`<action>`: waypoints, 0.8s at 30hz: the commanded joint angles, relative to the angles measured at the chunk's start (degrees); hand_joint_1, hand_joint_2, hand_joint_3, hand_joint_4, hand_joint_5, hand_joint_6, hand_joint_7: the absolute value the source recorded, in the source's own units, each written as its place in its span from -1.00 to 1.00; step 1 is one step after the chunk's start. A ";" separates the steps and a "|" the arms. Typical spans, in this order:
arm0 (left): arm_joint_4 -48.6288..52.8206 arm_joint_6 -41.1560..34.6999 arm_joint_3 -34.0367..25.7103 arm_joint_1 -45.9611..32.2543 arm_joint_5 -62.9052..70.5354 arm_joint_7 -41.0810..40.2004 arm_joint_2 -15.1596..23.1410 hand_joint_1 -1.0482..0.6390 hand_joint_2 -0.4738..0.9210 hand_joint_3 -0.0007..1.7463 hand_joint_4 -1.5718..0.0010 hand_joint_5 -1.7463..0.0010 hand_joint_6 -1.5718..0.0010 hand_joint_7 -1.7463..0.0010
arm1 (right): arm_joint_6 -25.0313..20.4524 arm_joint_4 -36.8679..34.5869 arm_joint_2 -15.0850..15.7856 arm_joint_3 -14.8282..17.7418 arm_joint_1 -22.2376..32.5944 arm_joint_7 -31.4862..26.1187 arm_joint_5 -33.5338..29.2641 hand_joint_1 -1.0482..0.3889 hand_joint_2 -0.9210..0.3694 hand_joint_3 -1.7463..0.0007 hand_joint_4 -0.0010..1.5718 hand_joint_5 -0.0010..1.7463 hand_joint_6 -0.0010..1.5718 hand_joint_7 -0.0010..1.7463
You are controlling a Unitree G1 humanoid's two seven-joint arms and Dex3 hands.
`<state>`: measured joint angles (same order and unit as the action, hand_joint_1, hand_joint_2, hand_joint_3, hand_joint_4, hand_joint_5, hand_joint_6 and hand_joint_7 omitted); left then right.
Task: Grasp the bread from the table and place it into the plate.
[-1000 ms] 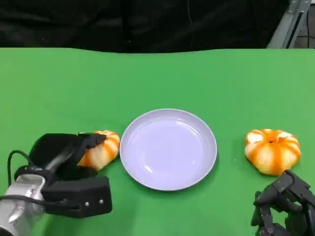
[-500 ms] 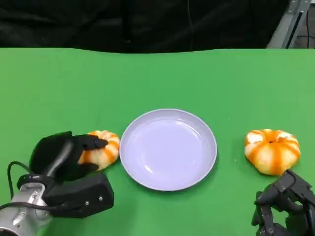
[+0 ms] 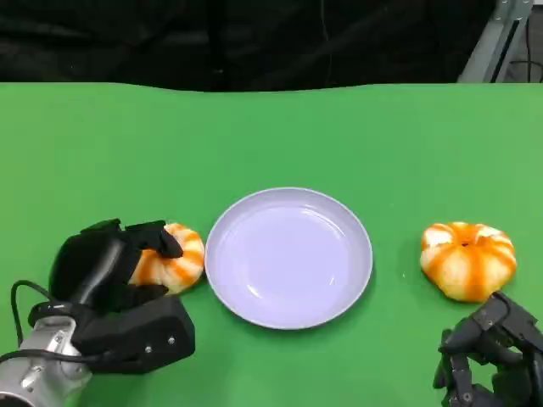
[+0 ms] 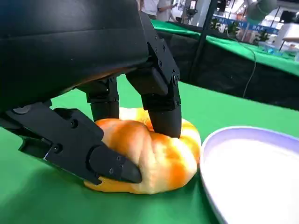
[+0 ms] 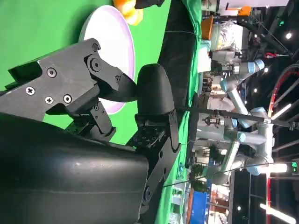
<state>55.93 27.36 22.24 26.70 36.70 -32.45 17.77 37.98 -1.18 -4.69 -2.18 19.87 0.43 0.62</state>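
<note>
right hand (image 3: 488, 356): lay at the near edge of the desk (image 3: 280, 136), fingers curled in on nothing, idle; looked parked out of the way so the other arm could work.
second bread (image 3: 468, 260): orange-striped bun just beyond the right hand, apart from it, untouched on the desk.
left hand (image 3: 110, 263): closed around the bread (image 3: 174, 259); in the left wrist view the fingers (image 4: 161, 109) pressed on top and far side while the thumb (image 4: 100, 161) wedged low against the near side, an opposing wrap so the soft bun would not slip out.
bread: sat in the left hand's grasp, seemingly touching the desk, not yet lifted as far as could be judged; it bulged a little between the fingers, so it probably squashed easily.
plate (image 3: 288, 301): pale lilac, nothing in it, just beside the held bread on the side the left hand's fingers pointed; rim close to the bun, perhaps not touching.
step: grasp judged about complete; a lift and short carry over the rim remained.
risk: dragging instead of lifting could knock the plate's rim.
far: green desk ran on beyond the plate to a dark backdrop.
</note>
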 commanded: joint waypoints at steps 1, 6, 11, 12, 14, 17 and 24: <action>-0.97 0.77 -0.94 0.09 0.34 -3.54 1.76 0.35 0.56 -0.12 0.01 -0.95 -0.19 -0.44 | 0.03 0.46 0.28 0.60 0.17 -0.41 -0.15 0.38 -0.55 -0.17 0.12 1.00 -0.06 0.83; -2.82 1.34 -2.16 0.40 -0.55 -3.40 2.79 0.40 0.46 -0.03 0.02 -1.00 -0.16 -0.50 | 0.49 0.18 0.45 0.57 0.05 -0.02 0.37 0.39 -0.54 -0.18 0.12 1.00 -0.06 0.83; -7.90 1.07 -4.17 -0.55 -1.58 -0.86 4.37 0.37 0.45 0.03 0.02 -0.95 -0.19 -0.39 | 0.50 0.02 0.46 0.73 -0.05 0.12 0.39 0.37 -0.53 -0.17 0.13 1.00 -0.07 0.84; -8.84 1.33 -4.44 -0.61 -1.35 -1.05 4.76 0.38 0.44 0.03 0.00 -0.93 -0.22 -0.36 | 0.35 0.12 0.27 0.73 -0.02 -0.07 0.27 0.37 -0.53 -0.17 0.13 1.00 -0.07 0.84; -10.58 1.59 -4.95 -0.84 -1.16 -0.79 5.34 0.40 0.41 0.04 -0.03 -0.91 -0.24 -0.35 | 0.12 0.15 0.16 0.70 -0.02 -0.17 0.28 0.37 -0.54 -0.17 0.13 1.00 -0.06 0.84; -14.34 1.44 -5.82 -1.53 -1.56 0.87 5.92 0.40 0.45 -0.09 -0.09 -0.78 -0.33 -0.10 | -0.74 0.70 0.22 0.58 0.23 -0.16 0.29 0.39 -0.54 -0.19 0.13 1.00 -0.06 0.84; -25.15 -2.92 -6.87 -2.79 -0.93 6.93 5.24 0.36 0.45 -0.07 -0.09 -0.76 -0.43 0.07 | 0.16 -0.12 0.29 0.89 -0.62 -0.50 -0.46 0.35 -0.57 -0.12 0.13 1.00 -0.07 0.84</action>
<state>34.06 26.45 16.03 24.60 35.91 -27.85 22.51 37.45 -0.99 -4.63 -2.07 19.58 0.57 0.58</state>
